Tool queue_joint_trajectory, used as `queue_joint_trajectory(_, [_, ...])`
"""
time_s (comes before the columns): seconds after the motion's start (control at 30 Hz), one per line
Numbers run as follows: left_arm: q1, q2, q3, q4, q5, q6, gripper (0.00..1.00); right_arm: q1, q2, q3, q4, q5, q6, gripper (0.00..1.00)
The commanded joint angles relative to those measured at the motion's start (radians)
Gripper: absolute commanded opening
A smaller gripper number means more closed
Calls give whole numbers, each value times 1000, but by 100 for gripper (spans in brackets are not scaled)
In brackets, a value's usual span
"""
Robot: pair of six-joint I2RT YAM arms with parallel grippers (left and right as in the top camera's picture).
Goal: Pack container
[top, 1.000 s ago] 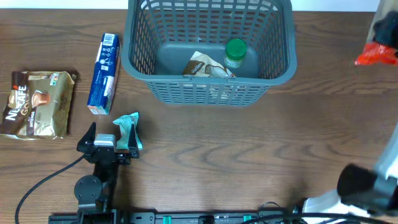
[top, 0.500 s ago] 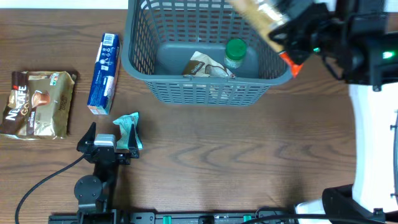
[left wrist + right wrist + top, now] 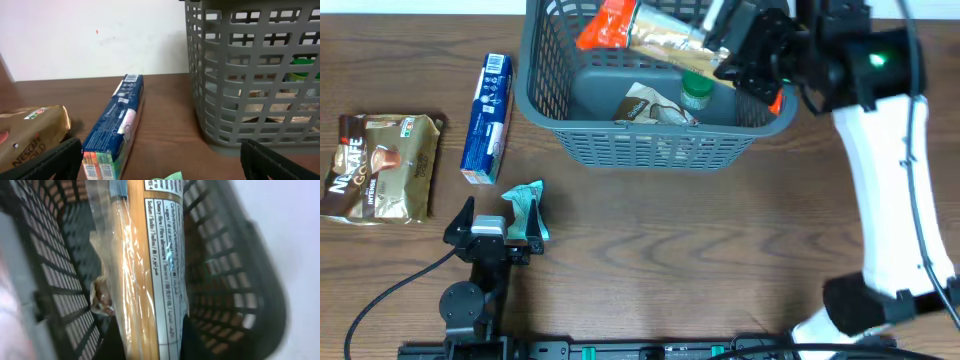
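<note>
The table (image 3: 670,260) is brown wood with a clear grain and a dull sheen. The basket (image 3: 650,150) is grey-teal plastic, matt, with slotted walls and a smooth solid bottom. The long packet (image 3: 660,32) above it is shiny, wrinkled film, gold with an orange end. On the left, the coffee pouch (image 3: 382,165) looks like glossy foil, and the blue box (image 3: 486,118) is smooth printed card. The small teal packet (image 3: 527,208) is crumpled film. The right arm (image 3: 885,170) has a smooth white plastic shell.
</note>
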Motion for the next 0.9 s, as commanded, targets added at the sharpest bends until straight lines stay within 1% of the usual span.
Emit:
queue_joint_trajectory(0.0, [-4, -6, -2, 5, 3, 10, 99, 10, 53, 26, 12, -42, -24, 1])
queue_joint_trajectory(0.43, [-4, -6, -2, 5, 3, 10, 98, 44, 297, 26, 8, -42, -23, 1])
queue_joint_trajectory(0.73, [-4, -6, -2, 5, 3, 10, 99, 49, 340, 26, 26, -42, -15, 2])
queue_joint_trajectory(0.77, [-4, -6, -2, 5, 3, 10, 99, 49, 340, 26, 31, -41, -15, 18])
queue_joint_trajectory(0.8, [-4, -6, -2, 5, 3, 10, 98, 49, 340, 26, 34, -41, -15, 78])
queue_joint_trajectory(0.83, [-4, -6, -2, 5, 3, 10, 99, 49, 340, 26, 36, -42, -15, 99])
queue_joint_trajectory(0.87, [-4, -6, -2, 5, 3, 10, 99, 49, 340, 26, 38, -42, -7, 99])
